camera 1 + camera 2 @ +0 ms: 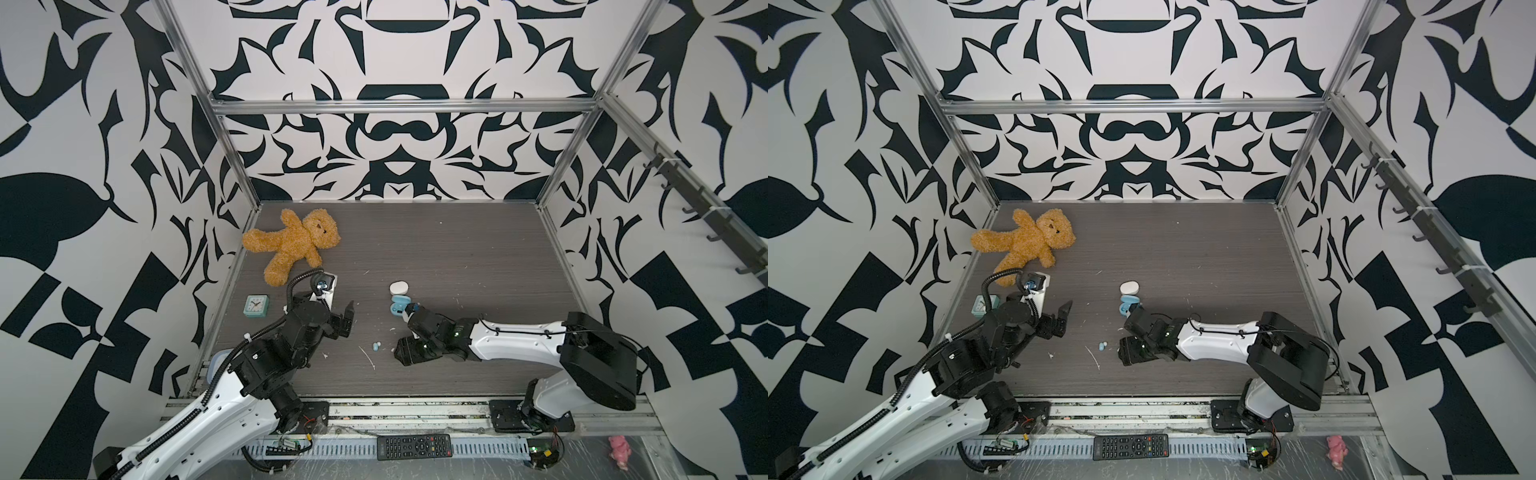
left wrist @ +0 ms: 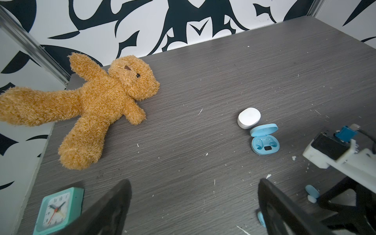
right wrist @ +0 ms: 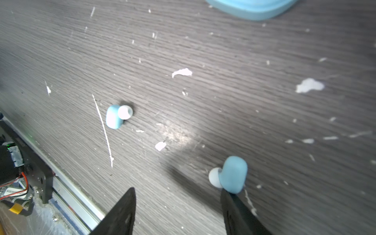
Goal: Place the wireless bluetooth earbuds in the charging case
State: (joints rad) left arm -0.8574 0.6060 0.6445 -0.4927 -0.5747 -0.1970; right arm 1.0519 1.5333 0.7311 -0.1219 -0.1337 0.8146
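The light blue charging case (image 2: 264,142) lies open mid-table, lid up, in both top views (image 1: 400,305) (image 1: 1126,306). A shut white case (image 2: 248,118) touches it on the far side. One light blue earbud (image 3: 114,118) lies loose on the table (image 1: 377,346) (image 1: 1102,345). A second light blue earbud (image 3: 234,175) rests against the outer tip of one finger of my right gripper (image 3: 177,190), not between the jaws. The right gripper (image 1: 401,353) points down, open, hiding that bud from above. My left gripper (image 2: 194,183) (image 1: 348,318) hangs wide open, holding nothing.
A brown teddy bear (image 1: 291,245) lies at the back left. A teal alarm clock (image 1: 255,306) stands by the left arm. A remote (image 1: 414,446) and a pink toy (image 1: 619,451) sit beyond the table's front rail. White flecks dot the grey table (image 1: 457,257).
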